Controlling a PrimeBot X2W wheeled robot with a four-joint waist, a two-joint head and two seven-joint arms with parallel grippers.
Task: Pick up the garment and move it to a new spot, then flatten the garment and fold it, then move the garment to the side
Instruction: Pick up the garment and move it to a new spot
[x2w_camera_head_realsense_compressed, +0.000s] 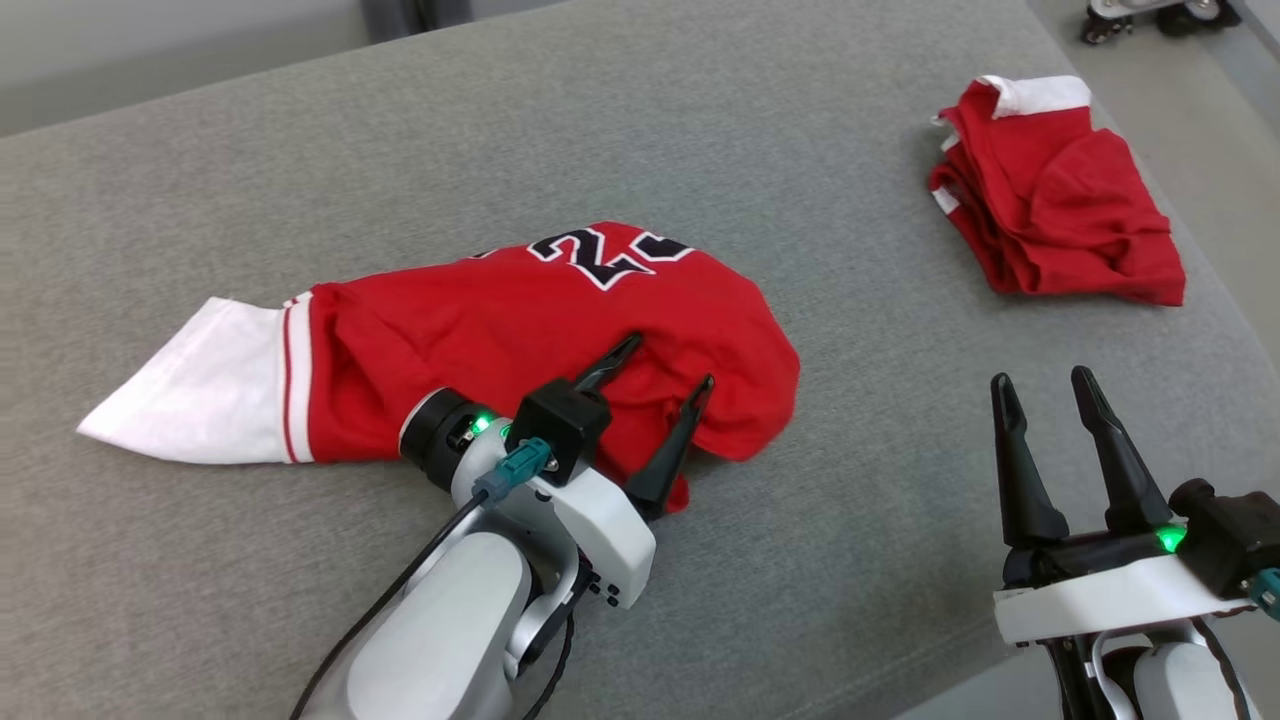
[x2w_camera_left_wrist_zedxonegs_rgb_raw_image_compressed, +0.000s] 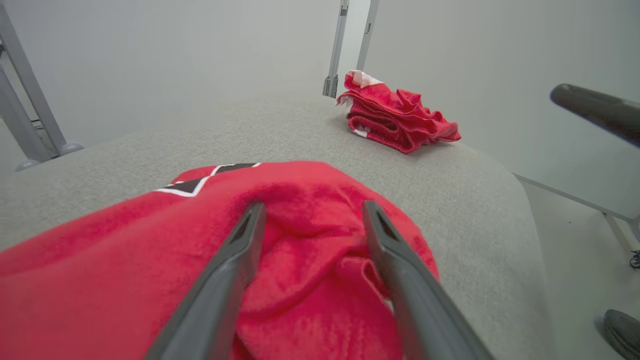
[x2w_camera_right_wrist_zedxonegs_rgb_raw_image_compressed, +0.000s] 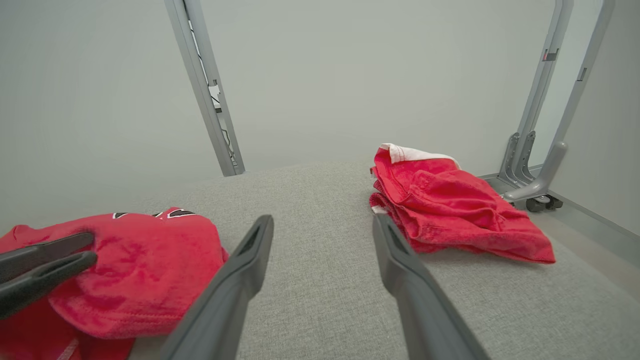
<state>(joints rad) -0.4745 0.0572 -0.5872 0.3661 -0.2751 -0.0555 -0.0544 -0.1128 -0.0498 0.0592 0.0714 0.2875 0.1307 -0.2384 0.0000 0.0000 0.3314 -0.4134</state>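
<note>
Red shirt (x2w_camera_head_realsense_compressed: 520, 320) sits bunched under the left claw (x2w_camera_head_realsense_compressed: 672, 360), which gapes empty, seemingly parked for flattening; right claw (x2w_camera_head_realsense_compressed: 1042, 378) open too.

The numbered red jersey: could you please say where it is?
In the head view the jersey lies left of centre on the grey surface, under the left gripper, with the folded red garment to its upper right.

I can read just one marking: a large number (x2w_camera_head_realsense_compressed: 608, 255) in black, edged white, on the red garment (x2w_camera_head_realsense_compressed: 520, 340) in front of me. Its first digit is a 2. The second runs under a fold, so I cannot tell it. Nothing else here carries writing I can make out.
</note>
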